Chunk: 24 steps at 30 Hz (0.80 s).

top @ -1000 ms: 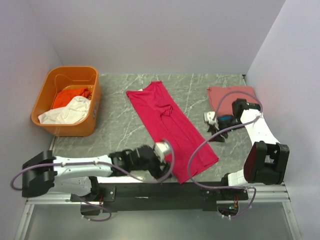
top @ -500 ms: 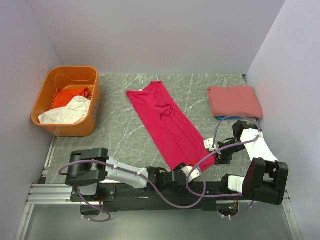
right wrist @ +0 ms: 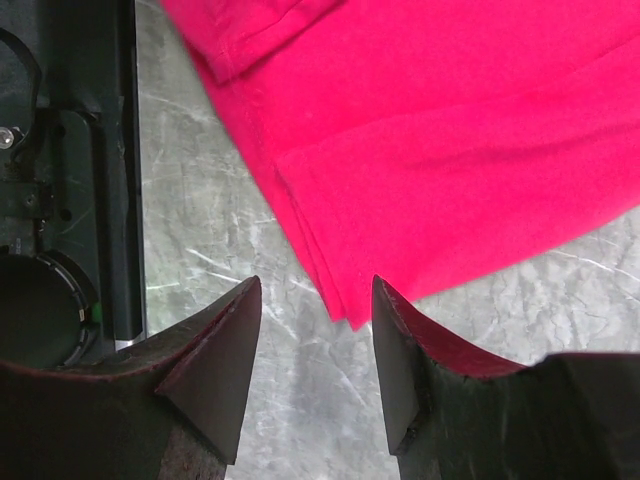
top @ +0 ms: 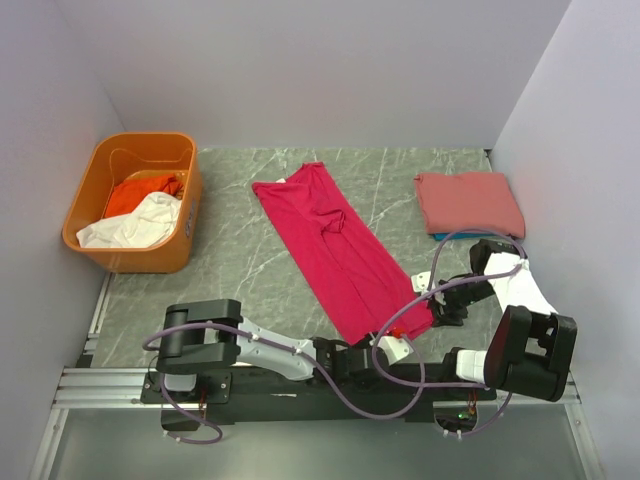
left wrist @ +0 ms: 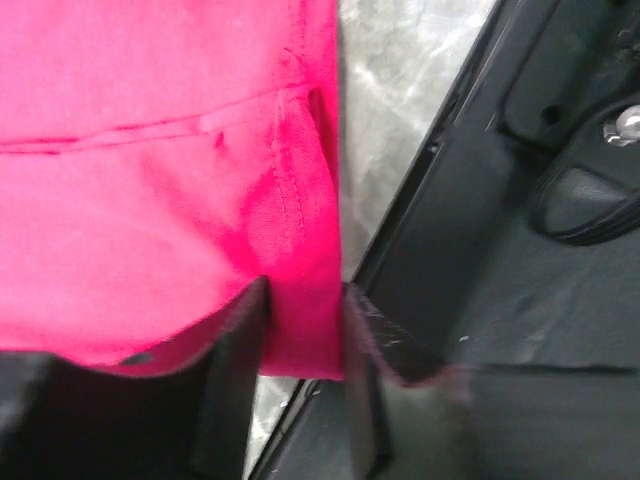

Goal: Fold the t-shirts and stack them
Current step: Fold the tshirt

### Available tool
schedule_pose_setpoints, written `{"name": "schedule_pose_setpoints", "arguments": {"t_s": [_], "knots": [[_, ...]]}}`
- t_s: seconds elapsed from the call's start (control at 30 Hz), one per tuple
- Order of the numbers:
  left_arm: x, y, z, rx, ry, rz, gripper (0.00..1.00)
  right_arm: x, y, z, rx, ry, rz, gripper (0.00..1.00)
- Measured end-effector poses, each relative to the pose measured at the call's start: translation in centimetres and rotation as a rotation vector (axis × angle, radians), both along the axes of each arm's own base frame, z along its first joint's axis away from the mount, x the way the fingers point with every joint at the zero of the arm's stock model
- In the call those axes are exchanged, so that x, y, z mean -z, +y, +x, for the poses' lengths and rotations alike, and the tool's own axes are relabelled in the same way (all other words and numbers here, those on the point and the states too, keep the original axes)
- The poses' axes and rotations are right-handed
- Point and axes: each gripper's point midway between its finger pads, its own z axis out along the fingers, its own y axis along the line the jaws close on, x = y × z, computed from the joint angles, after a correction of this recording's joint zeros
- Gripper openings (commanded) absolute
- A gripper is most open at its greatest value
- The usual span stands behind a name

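A: Crimson t-shirt (top: 338,252)? 
B: Spread mid-table, right of orange tub (top: 189,222). 
A: Grippers? 
B: Left gripper (left wrist: 300,350) closing on its near hem; right gripper (right wrist: 312,340) parted, straddling corner.

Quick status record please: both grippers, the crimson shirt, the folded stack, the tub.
left gripper: jaws closing on the near hem of the crimson shirt
right gripper: jaws open, straddling the shirt's near right corner, nothing gripped
crimson shirt: folded into a long strip, lying diagonally mid-table
salmon shirt: folded, far right, over something blue
orange tub: far left, holding orange and white shirts
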Motion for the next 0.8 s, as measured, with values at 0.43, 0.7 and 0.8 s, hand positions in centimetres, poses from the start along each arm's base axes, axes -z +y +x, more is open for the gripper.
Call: {"name": "schedule_pose_setpoints", "arguments": {"t_s": [0.43,0.7,0.8], "knots": [[-0.2,-0.7,-1.0,-0.018,0.025,-0.048,0.01,1.8,-1.2,-0.2,-0.023,0.033,-0.067,0.56],[-0.3,-0.3,-0.2,-0.054,0.056,-0.081,0.01,4.7,-1.6,-1.8,-0.119,0.039,-0.157,0.55],[-0.3,0.3,1.0,-0.084,0.066,-0.090,0.00,4.8,-1.6,-1.5,-0.148,0.020,-0.177,0.50]]}}
